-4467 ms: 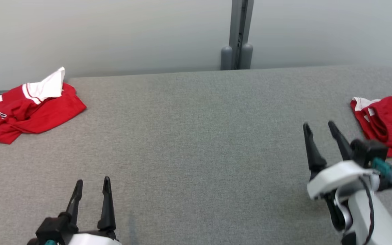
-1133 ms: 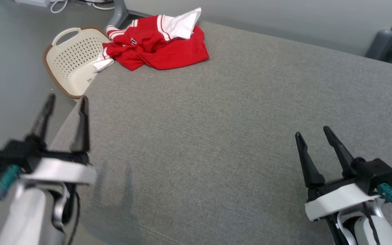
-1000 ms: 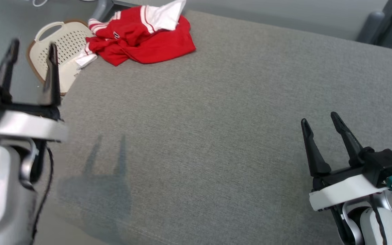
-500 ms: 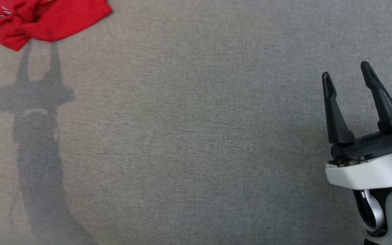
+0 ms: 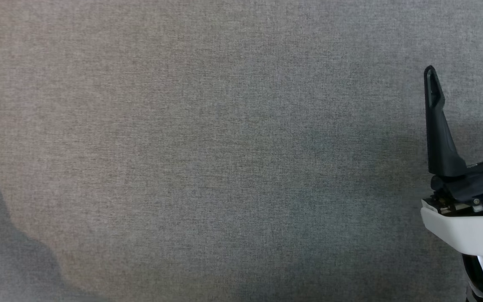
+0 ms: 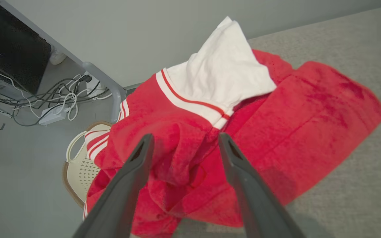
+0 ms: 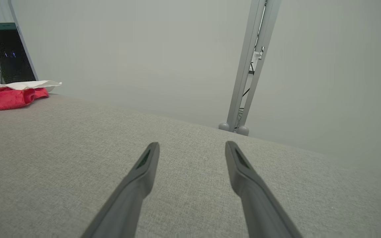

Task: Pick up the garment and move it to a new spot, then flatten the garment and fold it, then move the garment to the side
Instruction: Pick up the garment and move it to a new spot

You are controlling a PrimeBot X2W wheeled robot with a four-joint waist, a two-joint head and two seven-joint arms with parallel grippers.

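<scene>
- Grey woven cloth covers the table (image 5: 224, 147). Its middle lies bare, which should suit it as the new spot.
- Red with white panels and stripes, the garment (image 6: 260, 125) lies crumpled at the table's left edge, near the wall (image 6: 144, 33). One striped part droops past the edge, over the basket (image 6: 78, 168) on the floor (image 6: 18, 185).
- The left gripper (image 6: 186, 137) is poised over a bunched red fold. Its fingers (image 6: 124, 191) are spread wide and hold nothing. Contact with the cloth cannot be confirmed.
- The right gripper (image 5: 461, 61) sits above bare table, well apart from the garment. Its fingers (image 5: 438, 138) are spread wide and empty.
- Step in hand, as judged: approach for the first pick-up.
- Risk: closing too high. Cause: loose, springy folds. Result: a pinch on air, or on one thin layer that slips out on the lift.
- Risk: the garment slides off into the basket. Cause: an outward push near the edge, where cloth already overhangs.
- Risk: trailing cloth drags or snags on the table edge. Cause: a one-point grip on a crumpled pile, combined with a low lift.
</scene>
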